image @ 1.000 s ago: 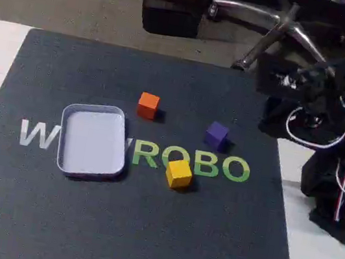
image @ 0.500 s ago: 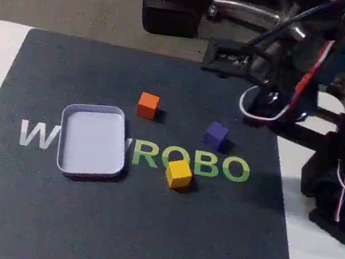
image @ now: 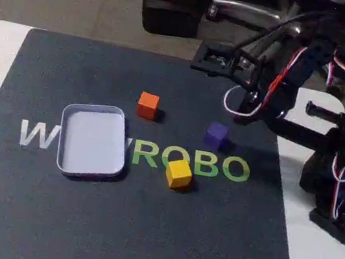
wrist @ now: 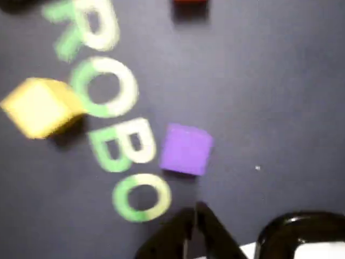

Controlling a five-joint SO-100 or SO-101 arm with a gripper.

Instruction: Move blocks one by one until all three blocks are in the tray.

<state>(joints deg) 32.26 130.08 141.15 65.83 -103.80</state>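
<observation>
Nothing in the tray (image: pixel 92 140) yet; it sits empty toward the left edge of the worktop (image: pixel 143 230), on the dark mat. Orange block (image: pixel 148 106) lies just right of the tray's far right corner, toward the far edge. Yellow block (image: pixel 178 173) sits mid-mat on the green lettering (image: pixel 190 162), purple block (image: pixel 216 135) right of the orange one, nearer the arm. All three are apart from each other.

The jaws (wrist: pixel 192 216) hang above the mat just short of the purple block in the wrist view, tips meeting in a point, so closed and holding nothing (edge of frame, a bit blurred). In the fixed view the gripper (image: pixel 211 57) hovers just beyond the purple block, well above block height.

Risk, as a guess: descending onto the purple block with the jaws shut would knock it away or tip it, so they need to open first. The block also sits rotated relative to the jaws in the wrist view, so a corner pinch could let it slip out.
</observation>
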